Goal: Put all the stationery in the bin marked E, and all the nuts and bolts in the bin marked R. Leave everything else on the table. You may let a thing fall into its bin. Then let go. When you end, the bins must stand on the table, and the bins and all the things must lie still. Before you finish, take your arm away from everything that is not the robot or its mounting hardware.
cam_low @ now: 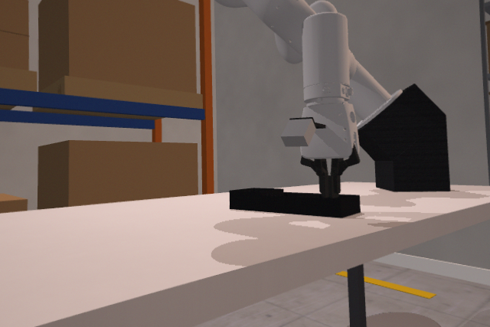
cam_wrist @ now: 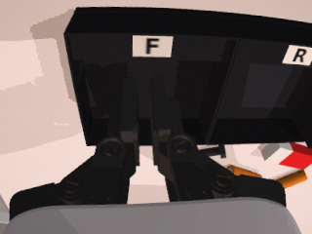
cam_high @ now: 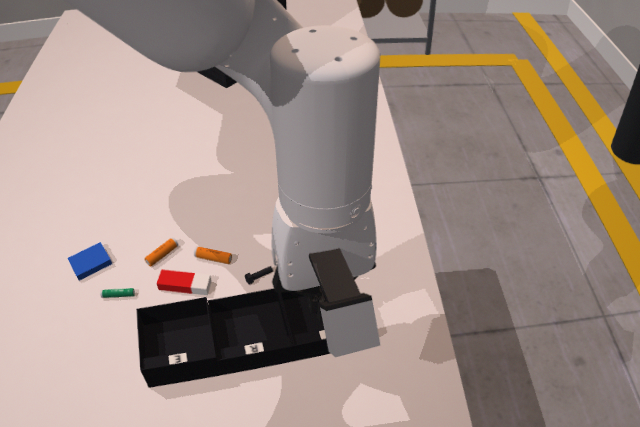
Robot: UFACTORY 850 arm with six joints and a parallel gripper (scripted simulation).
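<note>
A black row of three bins (cam_high: 232, 339) lies near the table's front edge, marked E (cam_high: 176, 358), R (cam_high: 253, 347) and F (cam_wrist: 151, 46). My gripper (cam_low: 329, 191) is partly open with nothing seen between the fingers. It reaches down into the F bin at the row's right end; the wrist view shows the fingers inside it. Behind the bins lie a black bolt (cam_high: 258, 274), a red and white eraser (cam_high: 183, 281), two orange cylinders (cam_high: 161, 251) (cam_high: 213, 254), a green pen-like stick (cam_high: 118, 292) and a blue block (cam_high: 89, 260). All three bins look empty.
The arm's black base (cam_low: 411, 145) stands at the back of the table. The table's right edge (cam_high: 434, 277) runs close to the F bin. Shelves with cardboard boxes (cam_low: 114, 78) stand off the table.
</note>
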